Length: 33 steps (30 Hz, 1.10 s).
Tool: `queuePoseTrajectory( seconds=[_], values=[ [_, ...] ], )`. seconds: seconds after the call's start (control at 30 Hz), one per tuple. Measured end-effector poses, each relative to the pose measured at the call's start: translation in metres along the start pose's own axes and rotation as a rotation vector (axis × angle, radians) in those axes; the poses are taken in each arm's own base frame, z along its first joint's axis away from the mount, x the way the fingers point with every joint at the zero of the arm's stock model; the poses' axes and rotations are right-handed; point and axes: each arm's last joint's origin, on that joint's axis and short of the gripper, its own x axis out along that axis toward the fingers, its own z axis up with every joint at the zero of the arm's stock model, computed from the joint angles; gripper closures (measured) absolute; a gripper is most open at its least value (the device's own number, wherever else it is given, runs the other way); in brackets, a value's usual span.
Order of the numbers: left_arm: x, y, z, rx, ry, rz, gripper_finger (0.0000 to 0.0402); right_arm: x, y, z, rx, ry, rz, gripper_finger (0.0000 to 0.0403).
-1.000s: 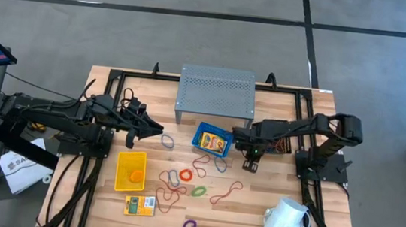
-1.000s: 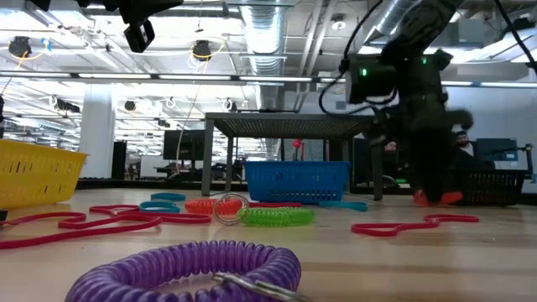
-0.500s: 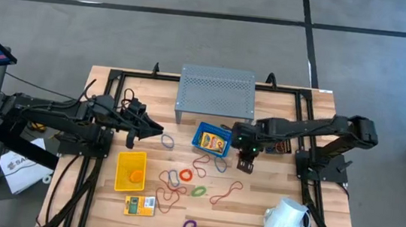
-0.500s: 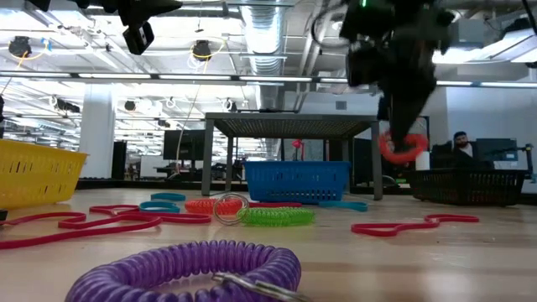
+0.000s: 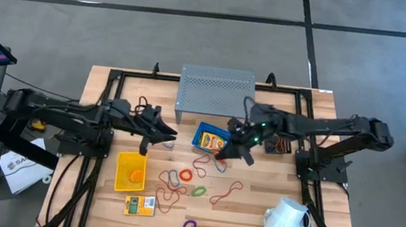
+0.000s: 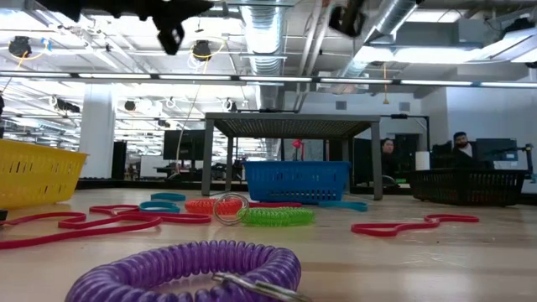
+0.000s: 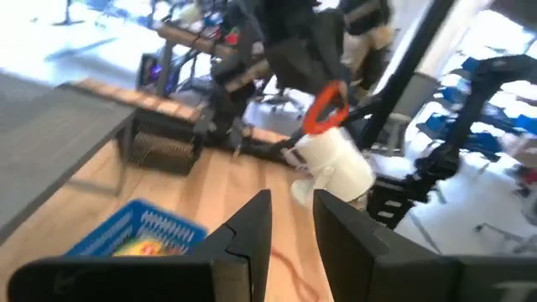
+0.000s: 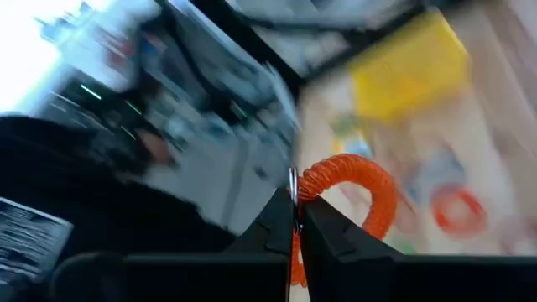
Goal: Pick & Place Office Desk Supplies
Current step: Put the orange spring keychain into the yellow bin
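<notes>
- Right gripper point(image 8: 295, 226): fingers pressed together on an orange coiled loop point(image 8: 352, 189). In the left wrist view, the loop point(image 7: 325, 109) hangs below this gripper, clear of the table. In the high view the gripper point(image 5: 241, 149) sits just right of the blue plastic bin.
- Left gripper point(image 7: 291, 220): fingers slightly apart, with nothing between them. In the high view it point(image 5: 164, 134) reaches rightward over the wooden table point(image 5: 253, 209), left of the blue bin and beyond the yellow bin.
- Blue plastic bin point(image 5: 213, 139): near the table's centre, in front of the grey perforated metal riser point(image 5: 216, 92); it contains a yellow printed packet.
- Yellow plastic bin point(image 5: 131, 171): on the left, nearer than the left gripper; an orange object lies inside.
- Black mesh bin point(image 5: 283, 146): right of the right gripper, partly covered by the arm.
- Second yellow printed packet point(image 5: 139, 206): flat on the table, just nearer than the yellow bin.
- Loose loops: red, orange, green and blue ones scattered between the two coloured bins and the near edge, among them a green coiled loop point(image 5: 199, 192) and a purple coiled loop point(image 5: 190, 225), the latter nearest the low camera point(image 6: 193, 268).
- White mug point(image 5: 284, 222): near right corner.
</notes>
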Motion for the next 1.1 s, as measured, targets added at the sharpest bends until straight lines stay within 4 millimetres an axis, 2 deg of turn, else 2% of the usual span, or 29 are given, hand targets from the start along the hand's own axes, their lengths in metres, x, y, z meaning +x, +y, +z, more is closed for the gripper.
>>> queuePoseTrajectory(
  seconds=[0.13, 0.27, 0.63, 0.9, 1.1],
  values=[
    [0.016, -0.003, 0.006, 0.011, -0.127, -0.106, 0.0316, 0.001, 0.016, 0.008, -0.012, -0.092, 0.116, 0.0401],
    [0.029, -0.006, 0.014, 0.005, -0.239, -0.202, 0.0316, 0.006, 0.023, 0.010, -0.008, -0.128, 0.165, 0.0401],
    [0.068, -0.019, 0.033, -0.001, -0.198, -0.364, 0.0316, 0.012, 0.025, 0.018, 0.011, -0.227, 0.214, 0.0401],
    [0.083, -0.024, 0.036, -0.032, -0.175, -0.406, 0.0311, 0.011, 0.028, 0.021, -0.010, -0.262, 0.247, 0.0401],
    [0.091, -0.026, 0.038, -0.050, -0.170, -0.412, 0.0279, 0.011, 0.029, 0.021, -0.006, -0.271, 0.251, 0.0401]
  ],
)
